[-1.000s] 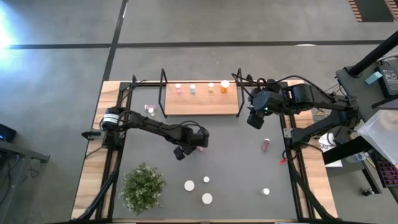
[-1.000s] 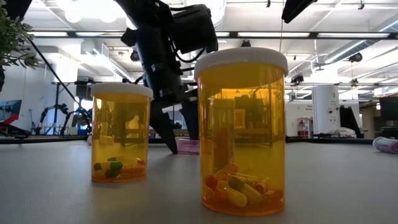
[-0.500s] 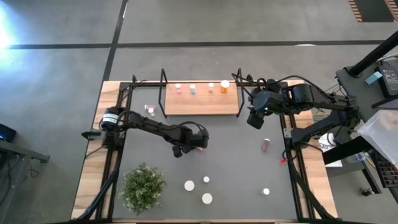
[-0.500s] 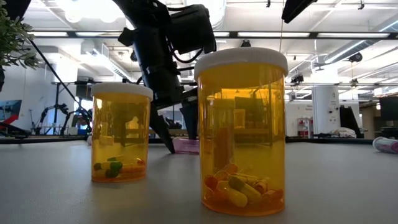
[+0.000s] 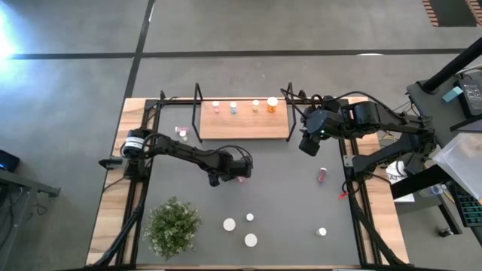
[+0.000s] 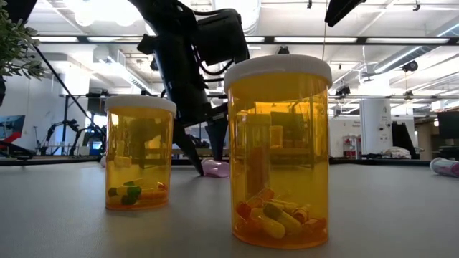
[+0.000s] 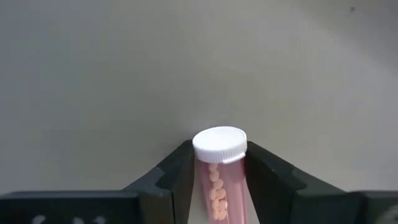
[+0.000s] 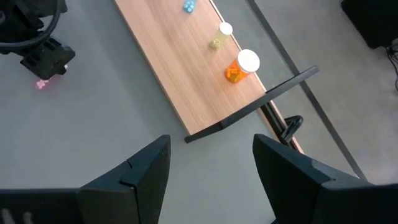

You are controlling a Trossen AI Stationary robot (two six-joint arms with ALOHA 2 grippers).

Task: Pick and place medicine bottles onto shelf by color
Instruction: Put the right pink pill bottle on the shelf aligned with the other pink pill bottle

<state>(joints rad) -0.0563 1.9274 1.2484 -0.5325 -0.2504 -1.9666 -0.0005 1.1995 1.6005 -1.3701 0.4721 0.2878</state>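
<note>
Near worktop (image 5: 301,196) centre, left gripper (image 7: 219,171) fingers closed around lying pink bottle (image 7: 218,168), likely to slip through shallow hold when lifted toward shelf (image 5: 245,124) at 12 o'clock; right gripper (image 8: 211,165) spread wide, empty.

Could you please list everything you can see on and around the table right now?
Shelf: one, light wood with black wire ends, far side of the table.
Shelf bottles: four, pink, bluish, yellowish and orange, in a row on the shelf.
Held bottle: one, pink, mid-table.
Small bottles: two, one lying pink, one white-capped, left of the shelf.
Lying bottle: one, purple, right side.
Near bottles: four, white caps, at least two orange, near edge.
Plant: one, green, near left corner.
Mat: one, dark grey.
Left gripper: fingers closed on the held bottle.
Right gripper: fingers open, beside the shelf's right end.
</note>
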